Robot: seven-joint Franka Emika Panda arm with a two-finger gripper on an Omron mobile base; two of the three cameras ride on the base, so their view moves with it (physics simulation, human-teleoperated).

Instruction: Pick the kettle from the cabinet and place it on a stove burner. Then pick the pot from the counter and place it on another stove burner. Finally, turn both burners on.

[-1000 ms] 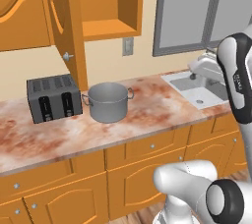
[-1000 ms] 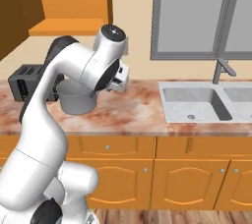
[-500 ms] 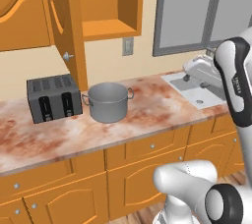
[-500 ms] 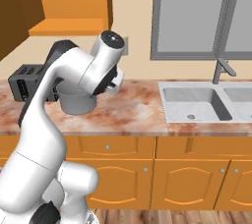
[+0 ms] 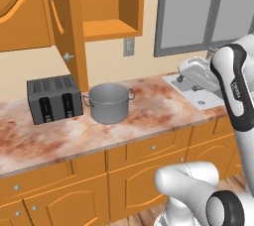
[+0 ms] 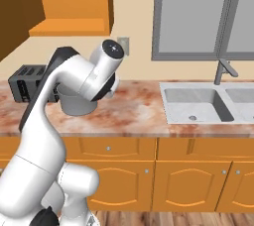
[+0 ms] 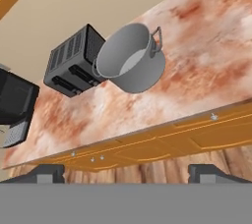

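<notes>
The pot (image 5: 109, 102) is sitting upright on the bench (image 5: 149, 116), just beside the toaster (image 5: 53, 99), mouth facing up, its two loop handles lying along a line roughly parallel to the bench's front edge — that is its long axis. The hand (image 7: 126, 171) is hanging well apart from it, fingertips spread wide and pinching nothing. The likely trouble: coming down on the near wall instead of a rim or handle, so the wide pot is shoved into the toaster — or a one-sided rim grip is letting it tilt and slip.
</notes>
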